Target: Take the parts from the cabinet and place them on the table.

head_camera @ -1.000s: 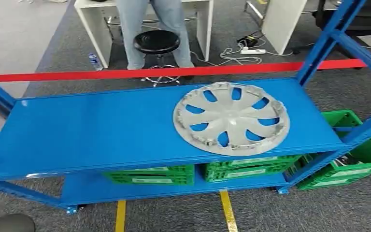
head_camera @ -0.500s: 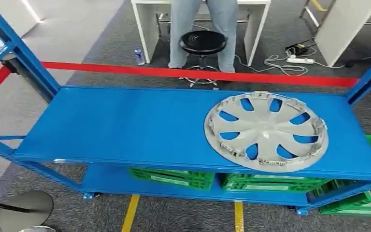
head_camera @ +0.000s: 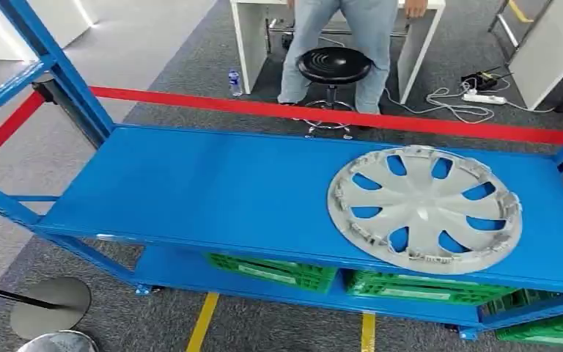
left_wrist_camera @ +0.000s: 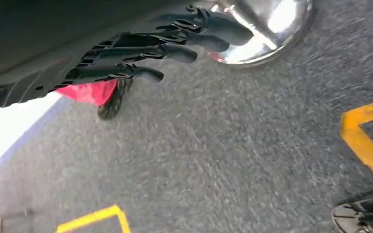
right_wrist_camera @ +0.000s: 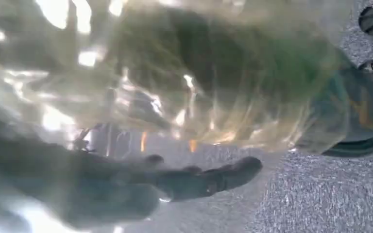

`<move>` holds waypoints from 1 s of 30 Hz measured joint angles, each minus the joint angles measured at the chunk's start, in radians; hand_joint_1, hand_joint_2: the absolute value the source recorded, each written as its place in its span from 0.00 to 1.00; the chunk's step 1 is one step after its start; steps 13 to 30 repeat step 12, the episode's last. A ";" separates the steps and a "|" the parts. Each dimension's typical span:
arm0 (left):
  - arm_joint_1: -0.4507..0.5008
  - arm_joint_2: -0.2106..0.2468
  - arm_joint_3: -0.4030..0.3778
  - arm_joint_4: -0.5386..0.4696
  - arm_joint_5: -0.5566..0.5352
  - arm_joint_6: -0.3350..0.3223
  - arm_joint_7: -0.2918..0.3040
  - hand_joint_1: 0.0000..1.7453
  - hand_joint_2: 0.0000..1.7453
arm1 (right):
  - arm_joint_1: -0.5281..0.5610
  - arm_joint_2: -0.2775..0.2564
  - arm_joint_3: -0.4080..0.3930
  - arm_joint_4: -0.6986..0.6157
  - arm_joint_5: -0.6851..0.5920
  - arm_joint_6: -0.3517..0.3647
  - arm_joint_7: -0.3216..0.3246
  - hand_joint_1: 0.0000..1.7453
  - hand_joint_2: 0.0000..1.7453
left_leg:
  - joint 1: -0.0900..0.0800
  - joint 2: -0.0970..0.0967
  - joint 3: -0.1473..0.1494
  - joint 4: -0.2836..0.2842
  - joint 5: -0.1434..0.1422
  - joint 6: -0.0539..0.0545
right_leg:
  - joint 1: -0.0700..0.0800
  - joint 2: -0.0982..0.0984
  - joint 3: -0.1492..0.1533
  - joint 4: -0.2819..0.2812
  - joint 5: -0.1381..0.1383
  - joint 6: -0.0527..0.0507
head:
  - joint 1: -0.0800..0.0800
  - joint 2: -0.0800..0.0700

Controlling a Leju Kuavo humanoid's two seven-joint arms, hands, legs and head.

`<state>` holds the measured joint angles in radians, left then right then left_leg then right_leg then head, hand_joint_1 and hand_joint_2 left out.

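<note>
Big blue shelving rack (head_camera: 190, 191) spreads below me, and on its top shelf, toward the right end, the grey hubcap (head_camera: 425, 209) lies flat, nothing touching it. Whether it waits for pickup or this surface is where it belongs, I can't judge from here. Green crates (head_camera: 275, 271) sit on the shelf beneath. My left hand (left_wrist_camera: 150, 48) hangs over the carpet, fingers spread, holding nothing. My right hand (right_wrist_camera: 175, 182) is a blur; I can't tell its grasp.
</note>
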<state>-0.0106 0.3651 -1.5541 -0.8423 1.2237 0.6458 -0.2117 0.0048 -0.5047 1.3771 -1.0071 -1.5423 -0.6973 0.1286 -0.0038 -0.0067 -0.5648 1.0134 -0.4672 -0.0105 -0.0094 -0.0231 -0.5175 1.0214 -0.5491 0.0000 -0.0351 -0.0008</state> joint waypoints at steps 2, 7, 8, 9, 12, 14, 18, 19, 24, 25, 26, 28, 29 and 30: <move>0.004 0.000 0.000 -0.001 0.000 0.000 0.000 0.00 1.00 | 0.000 0.000 0.000 -0.001 0.000 0.000 0.000 0.00 1.00 | -0.003 0.000 0.001 0.000 -0.002 0.005 | -0.002 0.000 0.004 -0.005 0.000 0.001 | 0.001 0.000; 0.003 -0.002 0.002 -0.002 0.049 -0.012 0.000 0.00 1.00 | 0.003 0.000 -0.006 -0.002 -0.003 0.022 0.000 0.00 1.00 | -0.003 0.000 0.004 0.000 -0.006 0.015 | -0.002 0.001 0.013 -0.018 0.004 0.009 | 0.001 0.000; 0.004 -0.001 0.007 -0.002 0.053 -0.013 -0.007 0.00 0.00 | 0.005 0.000 -0.011 -0.002 -0.003 0.025 0.000 0.00 1.00 | -0.003 0.000 0.004 0.000 -0.006 0.015 | -0.002 0.001 0.013 -0.018 0.004 0.009 | 0.000 0.000; 0.006 0.000 0.011 -0.002 0.044 -0.013 -0.022 0.00 0.00 | 0.005 0.000 -0.015 -0.002 0.000 0.026 0.000 0.00 0.00 | -0.003 0.000 0.004 0.000 -0.007 0.016 | -0.003 0.001 0.013 -0.019 0.005 0.011 | 0.000 0.000; 0.005 0.003 0.011 -0.003 0.041 -0.006 -0.045 0.00 0.00 | 0.004 0.000 -0.014 -0.002 0.017 0.025 0.000 0.00 0.00 | -0.003 0.000 0.005 0.001 -0.008 0.018 | -0.003 0.001 0.015 -0.021 0.004 0.016 | 0.001 0.000; 0.005 0.003 0.011 -0.003 0.041 -0.006 -0.045 0.00 0.00 | 0.004 0.000 -0.014 -0.002 0.017 0.025 0.000 0.00 0.00 | -0.003 0.000 0.005 0.001 -0.008 0.018 | -0.003 0.001 0.015 -0.021 0.004 0.016 | 0.001 0.000; 0.005 0.003 0.011 -0.003 0.041 -0.006 -0.045 0.00 0.00 | 0.004 0.000 -0.014 -0.002 0.017 0.025 0.000 0.00 0.00 | -0.003 0.000 0.005 0.001 -0.008 0.018 | -0.003 0.001 0.015 -0.021 0.004 0.016 | 0.001 0.000; 0.005 0.003 0.011 -0.003 0.041 -0.006 -0.045 0.00 0.00 | 0.004 0.000 -0.014 -0.002 0.017 0.025 0.000 0.00 0.00 | -0.003 0.000 0.005 0.001 -0.008 0.018 | -0.003 0.001 0.015 -0.021 0.004 0.016 | 0.001 0.000; 0.005 0.003 0.011 -0.003 0.041 -0.006 -0.045 0.00 0.00 | 0.004 0.000 -0.014 -0.002 0.017 0.025 0.000 0.00 0.00 | -0.003 0.000 0.005 0.001 -0.008 0.018 | -0.003 0.001 0.015 -0.021 0.004 0.016 | 0.001 0.000; 0.005 0.003 0.011 -0.003 0.041 -0.006 -0.045 0.00 0.00 | 0.004 0.000 -0.014 -0.002 0.017 0.025 0.000 0.00 0.00 | -0.003 0.000 0.005 0.001 -0.008 0.018 | -0.003 0.001 0.015 -0.021 0.004 0.016 | 0.001 0.000; 0.005 0.003 0.011 -0.003 0.041 -0.006 -0.045 0.00 0.00 | 0.004 0.000 -0.014 -0.002 0.017 0.025 0.000 0.00 0.00 | -0.003 0.000 0.005 0.001 -0.008 0.018 | -0.003 0.001 0.015 -0.021 0.004 0.016 | 0.001 0.000; 0.005 0.003 0.011 -0.003 0.041 -0.006 -0.045 0.00 0.00 | 0.004 0.000 -0.014 -0.002 0.017 0.025 0.000 0.00 0.00 | -0.003 0.000 0.005 0.001 -0.008 0.018 | -0.003 0.001 0.015 -0.021 0.004 0.016 | 0.001 0.000; 0.005 0.003 0.011 -0.003 0.041 -0.006 -0.045 0.00 0.00 | 0.004 0.000 -0.014 -0.002 0.017 0.025 0.000 0.00 0.00 | -0.003 0.000 0.005 0.001 -0.008 0.018 | -0.003 0.001 0.015 -0.021 0.004 0.016 | 0.001 0.000; 0.005 0.003 0.011 -0.003 0.041 -0.006 -0.045 0.00 0.00 | 0.004 0.000 -0.014 -0.002 0.017 0.025 0.000 0.00 0.00 | -0.003 0.000 0.005 0.001 -0.008 0.018 | -0.003 0.001 0.015 -0.021 0.004 0.016 | 0.001 0.000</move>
